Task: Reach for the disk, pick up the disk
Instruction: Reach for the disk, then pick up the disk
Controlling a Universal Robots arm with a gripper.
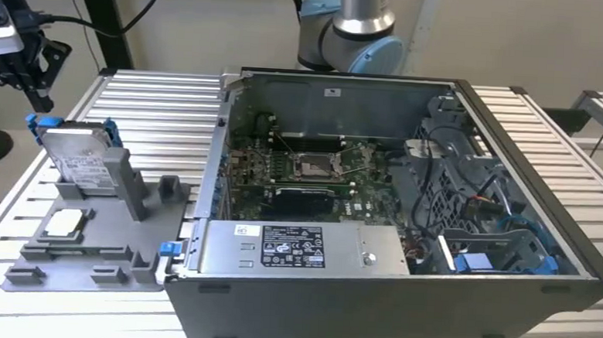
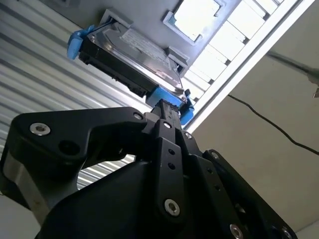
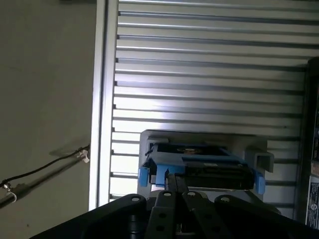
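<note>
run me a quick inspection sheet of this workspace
surface: ribbed metal table
job's things: disk standing tilted in the grey fixture, blue bracket around its edges
clutter: open computer case; small square chip on the fixture
grippers: gripper shut, holding nothing, above the disk and apart from it
cables: black cable beyond the table edge
surroundings: arm base behind the case

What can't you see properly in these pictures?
- Disk: in the exterior view, the grey holder hides its lower end.
- End effector: the exterior view's left edge cuts part of it off.
- Arm: the exterior view's top edge cuts it off.
- Disk again: in the first wrist view it is edge-on, hiding its flat face, and the end effector covers part of it.
</note>
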